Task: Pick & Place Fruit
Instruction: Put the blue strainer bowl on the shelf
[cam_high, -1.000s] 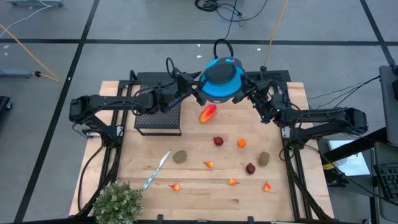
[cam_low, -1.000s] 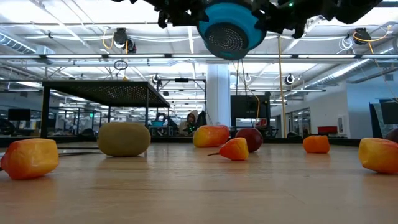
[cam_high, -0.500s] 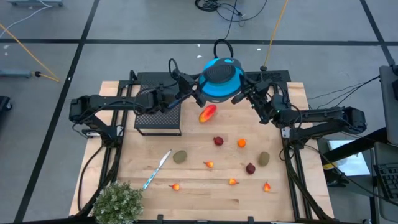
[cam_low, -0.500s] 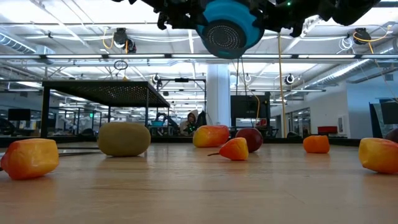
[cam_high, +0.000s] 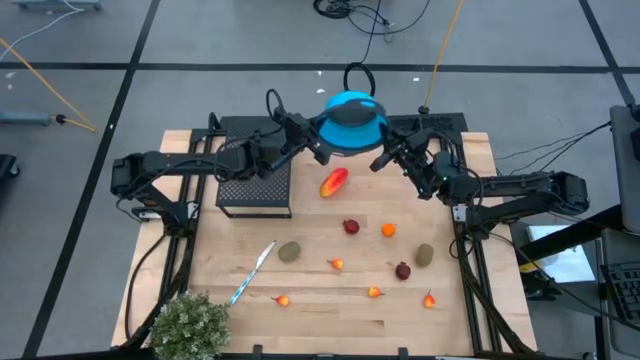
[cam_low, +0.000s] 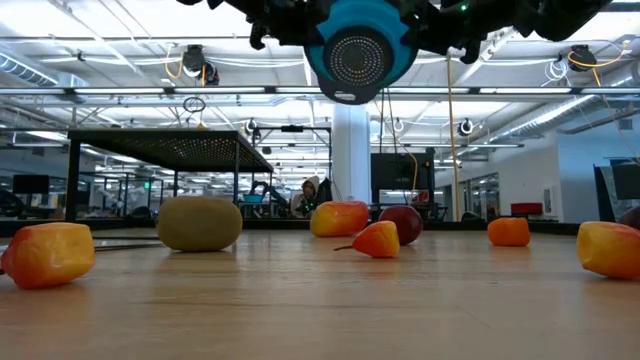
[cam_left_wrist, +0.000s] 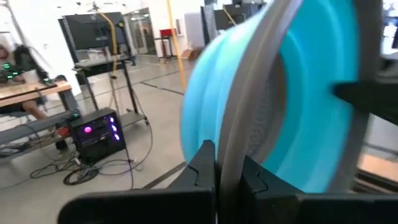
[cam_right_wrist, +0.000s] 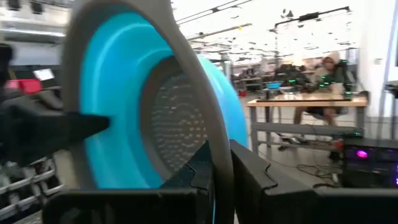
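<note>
The wooden table (cam_high: 330, 310) carries a black mesh stand (cam_high: 255, 185) at its far left and a bushy green plant (cam_high: 190, 325) on its near left corner. Above the far middle of the table a blue colander (cam_high: 352, 124) with a grey rim hangs in the air, tilted so that its perforated bottom faces the low camera. The left gripper (cam_high: 318, 148) comes in from the left and is clenched on the colander's rim; in its wrist view the two dark fingers (cam_left_wrist: 202, 171) pinch the grey edge between them. The right gripper (cam_high: 380, 160) comes in from the right and grips the opposite side of the rim, its fingers (cam_right_wrist: 245, 168) closed around the grey edge.

All the fruit lies on the table, none in the colander. The long red-orange piece (cam_high: 334, 181) sits just below the colander, right of the stand. Nearer lie a dark red ball (cam_high: 351, 227), an orange bit (cam_high: 388, 230), two olive-brown ovals (cam_high: 289, 252) (cam_high: 424, 255), and a second dark red ball (cam_high: 402, 270). Small orange-red bits (cam_high: 336, 264) are scattered along the near side. A slim blue-handled knife (cam_high: 252, 272) lies left of the fruit.
</note>
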